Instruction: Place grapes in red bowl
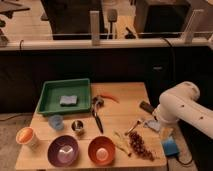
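Note:
The grapes (139,146), a small dark reddish-purple bunch on pale stems, lie on the wooden table (125,115) near its front right. The red bowl (101,149), orange-red with a pale bottom, stands just left of them at the front edge and holds nothing. My gripper (151,123) is at the end of the white arm (182,111), well above the table's right side. It is behind and slightly right of the grapes and apart from them.
A purple bowl (63,150) stands left of the red bowl, and an orange cup (26,136) at the far left. A green tray (50,97) holds a sponge. A blue cup (56,121), a metal cup (78,127), a black utensil (96,114) and a blue box (170,146) are also there.

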### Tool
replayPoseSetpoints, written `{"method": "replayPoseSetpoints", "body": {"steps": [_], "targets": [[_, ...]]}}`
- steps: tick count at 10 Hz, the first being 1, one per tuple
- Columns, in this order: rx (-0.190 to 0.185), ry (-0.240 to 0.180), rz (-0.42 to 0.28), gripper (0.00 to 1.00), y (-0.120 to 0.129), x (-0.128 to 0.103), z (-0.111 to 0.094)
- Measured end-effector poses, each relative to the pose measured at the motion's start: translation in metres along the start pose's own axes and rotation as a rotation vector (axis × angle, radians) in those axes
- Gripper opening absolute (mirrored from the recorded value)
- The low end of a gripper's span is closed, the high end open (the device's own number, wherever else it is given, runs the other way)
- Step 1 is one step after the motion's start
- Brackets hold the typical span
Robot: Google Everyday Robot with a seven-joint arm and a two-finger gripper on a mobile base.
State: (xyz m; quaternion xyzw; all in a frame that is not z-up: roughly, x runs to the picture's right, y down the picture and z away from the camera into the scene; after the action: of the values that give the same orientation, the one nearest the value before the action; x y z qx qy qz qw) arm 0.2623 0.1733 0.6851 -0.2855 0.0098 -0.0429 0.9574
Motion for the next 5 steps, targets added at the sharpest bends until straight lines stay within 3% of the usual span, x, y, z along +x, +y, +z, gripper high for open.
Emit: {"method": "replayPoseSetpoints", "body": {"steps": [5], "targets": [[-0.005,-0.025,-0.054,0.80,0.015,-0.022,0.021]]}}
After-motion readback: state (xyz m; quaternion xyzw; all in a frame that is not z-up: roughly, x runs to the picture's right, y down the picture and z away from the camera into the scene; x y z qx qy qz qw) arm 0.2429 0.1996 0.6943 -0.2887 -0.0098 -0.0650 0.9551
